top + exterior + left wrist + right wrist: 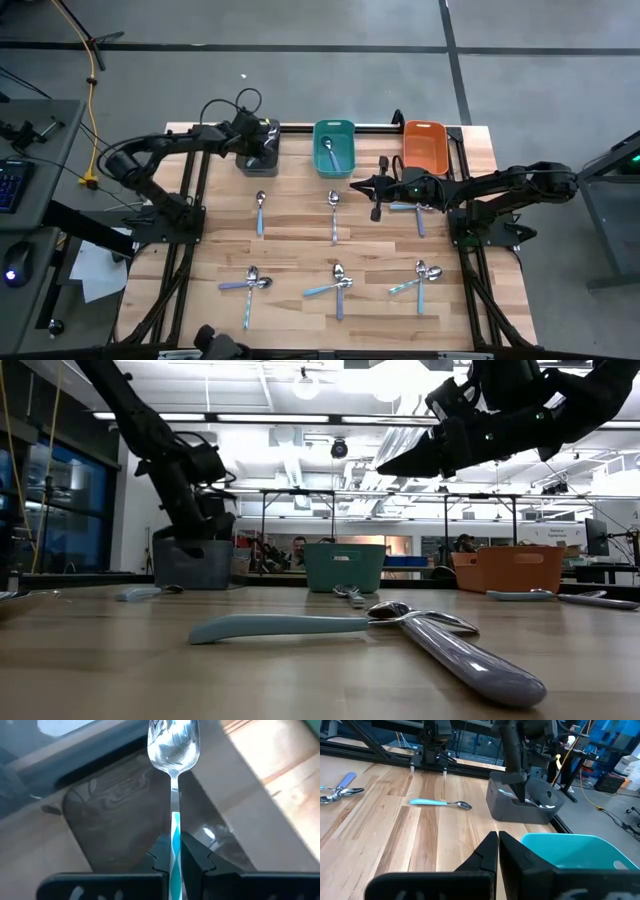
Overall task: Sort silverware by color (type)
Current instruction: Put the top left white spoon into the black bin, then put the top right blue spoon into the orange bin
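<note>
Silverware in hand: I have a spoon [173, 750] with a bright blue handle clamped between my left gripper [174, 862] fingers, bowl pointing away from the wrist and down toward the dark grey bin [258, 157].
Left gripper: it hangs right over that bin, and the spoon tip looks to be inside or just above the rim; I cannot tell which.
Right gripper: my right gripper [377, 190] hovers above the table just in front of the teal bin's right corner, fingers pressed together with nothing between them; a light blue spoon [415, 210] lies just beside it.
Done so far: I see one spoon in the teal bin [334, 148], and the shiny thing at the grey bin in the right wrist view is the spoon I still hold.
Left to do: I judge most of the work remains, since about nine spoons lie spread over the table [300, 215], several in crossed pairs along its near row.
View differences: only the left wrist view proves the grasp; the high view alone shows the full scatter; the low view shows a crossed pair [400, 625] up close.
</note>
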